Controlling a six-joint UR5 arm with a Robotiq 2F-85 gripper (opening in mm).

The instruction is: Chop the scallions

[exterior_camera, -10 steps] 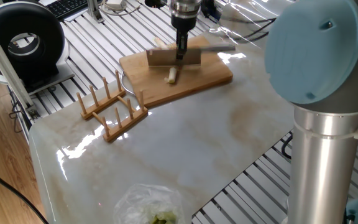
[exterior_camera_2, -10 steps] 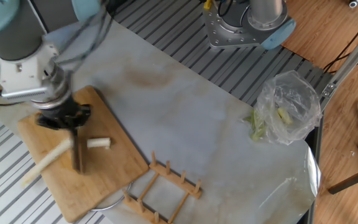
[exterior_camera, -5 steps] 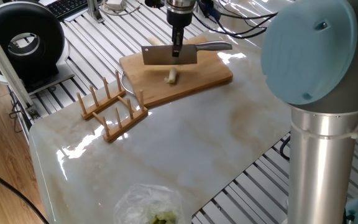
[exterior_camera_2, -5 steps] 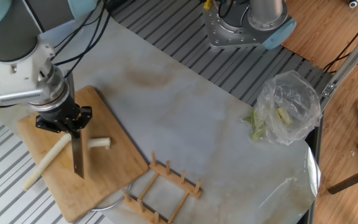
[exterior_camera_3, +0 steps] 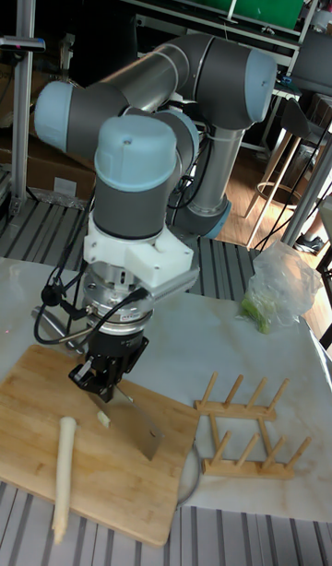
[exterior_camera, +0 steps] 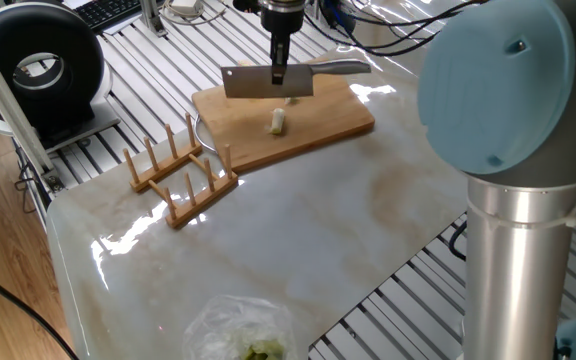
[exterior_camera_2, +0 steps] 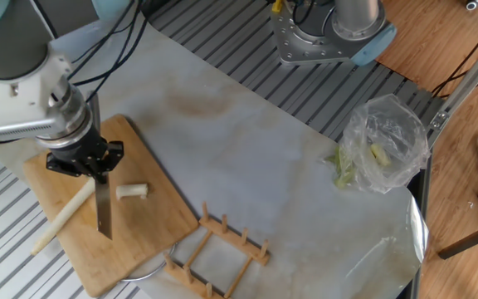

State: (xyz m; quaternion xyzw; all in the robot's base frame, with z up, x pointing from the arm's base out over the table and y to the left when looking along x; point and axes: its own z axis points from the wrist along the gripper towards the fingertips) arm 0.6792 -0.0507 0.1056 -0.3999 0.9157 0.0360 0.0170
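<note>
Gripper (exterior_camera_2: 96, 170): pinched on the cleaver (exterior_camera: 267, 82) blade's upper edge near its middle; blade hangs edge-down, lifted clear of the cutting board (exterior_camera: 343, 122).
Cleaver handle: juts sideways past the board's far edge in one fixed view.
Scallions, long stalk (exterior_camera_2: 60, 216): flat on the board, running toward its outer corner, tip sticking out past the board's edge; on one side of the blade.
Scallions, cut stub (exterior_camera_2: 132, 191): short piece on the other side of the blade, near mid-board, apart from the stalk.
Gap under blade: open air between edge and wood in one fixed view; probably small, hard to judge from the other views.
Cutting board: at one corner of the marble table (exterior_camera: 298, 230), partly over its edge.
Wooden rack (exterior_camera: 183, 170): just beside the board's near edge, apart from the blade.
Plastic bag (exterior_camera_2: 380, 145): by the opposite table edge, well apart.
Open room: bare marble between board and bag.
</note>
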